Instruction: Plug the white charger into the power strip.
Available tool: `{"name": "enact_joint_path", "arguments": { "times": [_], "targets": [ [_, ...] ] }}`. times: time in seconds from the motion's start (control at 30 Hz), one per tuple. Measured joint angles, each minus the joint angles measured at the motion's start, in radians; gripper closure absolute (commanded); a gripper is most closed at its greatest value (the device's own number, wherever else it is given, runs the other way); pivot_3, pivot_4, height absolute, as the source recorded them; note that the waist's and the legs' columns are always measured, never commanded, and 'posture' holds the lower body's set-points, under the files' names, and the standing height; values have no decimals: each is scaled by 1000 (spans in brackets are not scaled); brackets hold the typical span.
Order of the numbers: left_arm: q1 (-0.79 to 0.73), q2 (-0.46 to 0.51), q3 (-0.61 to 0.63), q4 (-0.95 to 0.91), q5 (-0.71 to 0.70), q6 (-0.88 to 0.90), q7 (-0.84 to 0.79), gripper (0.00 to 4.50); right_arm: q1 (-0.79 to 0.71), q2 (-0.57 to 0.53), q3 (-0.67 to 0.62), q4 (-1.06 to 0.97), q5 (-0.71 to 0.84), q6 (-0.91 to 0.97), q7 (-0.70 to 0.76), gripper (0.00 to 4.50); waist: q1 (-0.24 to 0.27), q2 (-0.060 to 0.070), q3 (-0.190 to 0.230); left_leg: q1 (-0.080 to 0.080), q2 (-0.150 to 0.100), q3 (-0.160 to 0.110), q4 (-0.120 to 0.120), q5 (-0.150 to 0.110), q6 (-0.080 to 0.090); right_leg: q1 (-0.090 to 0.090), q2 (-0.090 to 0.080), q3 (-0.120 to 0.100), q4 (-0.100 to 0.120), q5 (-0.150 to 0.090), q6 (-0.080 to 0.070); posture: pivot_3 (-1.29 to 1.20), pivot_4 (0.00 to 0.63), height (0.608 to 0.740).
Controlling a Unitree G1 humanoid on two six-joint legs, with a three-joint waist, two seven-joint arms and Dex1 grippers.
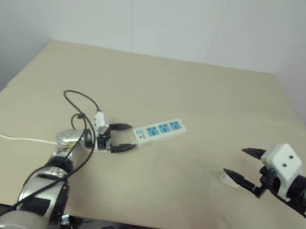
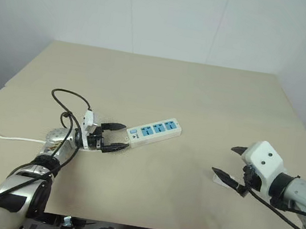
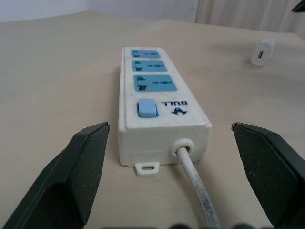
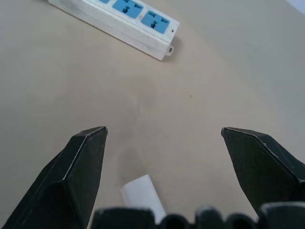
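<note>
Near the frame's centre lies the power strip [image 1: 159, 130], the left gripper [image 1: 122, 137] wide around its switch end; lower right, the right gripper [image 1: 244, 164] gapes above the white charger [image 1: 229, 180]. Either closing carelessly could push its target askew.

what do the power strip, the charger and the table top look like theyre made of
Power strip: likely hard white plastic, smooth moulded edges, soft sheen, blue socket faces. Charger: apparently glossy white plastic, small rounded block. Table: matte beige surface, no visible grain; could be laminate or painted board.
</note>
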Motion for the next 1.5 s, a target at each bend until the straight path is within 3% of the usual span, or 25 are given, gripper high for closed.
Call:
{"name": "enact_joint_path", "arguments": {
  "times": [0.37, 0.7, 0.87, 1.0, 1.13, 1.27, 1.4, 1.5],
  "targets": [
    [-18, -91, -5, 36, 72, -77, 188, 23, 12, 41, -13, -38, -1, 32, -82, 0, 2, 0, 0, 1, -2, 0, 1, 0, 0, 1, -1, 1, 0, 1, 1, 0, 150, 740],
    [-39, -96, -13, 58, 108, -61, 189, 23, 8, 49, 16, -36, -11, 32, -113, 0, 1, 0, 0, 1, -2, 0, 1, 0, 0, 1, -1, 1, 0, 1, 1, 0, 150, 740],
    [-45, -100, -13, 62, 113, -29, 183, 1230, 8, 52, 18, -36, -13, 32, -122, 0, 2, 0, 0, 2, -2, 0, 1, 0, 0, 2, -1, 1, 0, 1, 2, 0, 150, 740],
    [-45, -101, -13, 57, 116, -14, 179, 1239, 5, 49, 20, -36, -11, 36, -121, 0, 3, 0, 0, 2, -2, 0, 1, 0, 0, 3, -1, 1, 0, 1, 2, 0, 150, 740],
    [-37, -92, -23, 35, 119, -8, 134, 1239, -62, -38, 31, -37, 12, 128, -96, 0, 1, 1, 0, 2, -2, 0, 1, 0, 0, 2, -2, 1, 0, 1, 2, 0, 150, 740],
    [0, -74, -41, -37, 108, 11, 38, 1239, -168, -236, 84, -43, 41, 234, -7, 0, -3, 0, 0, 2, -2, 0, 0, 0, 0, 2, -1, -1, -1, 1, 2, 0, 150, 740],
    [58, -32, -59, -153, 80, 60, -66, 1239, -283, -395, 264, 5, 32, 318, 93, 0, -9, 0, 0, 0, -1, -1, 0, 0, 0, 0, -2, 0, -2, 1, 1, 0, 150, 740],
    [84, -8, -70, -227, 61, 108, -97, 1239, -380, -442, 417, 30, -12, 336, 149, 0, -12, 0, 0, -2, -1, -1, 0, 0, 0, -2, -2, 1, -1, 1, 2, 0, 150, 740]
  ]
}}
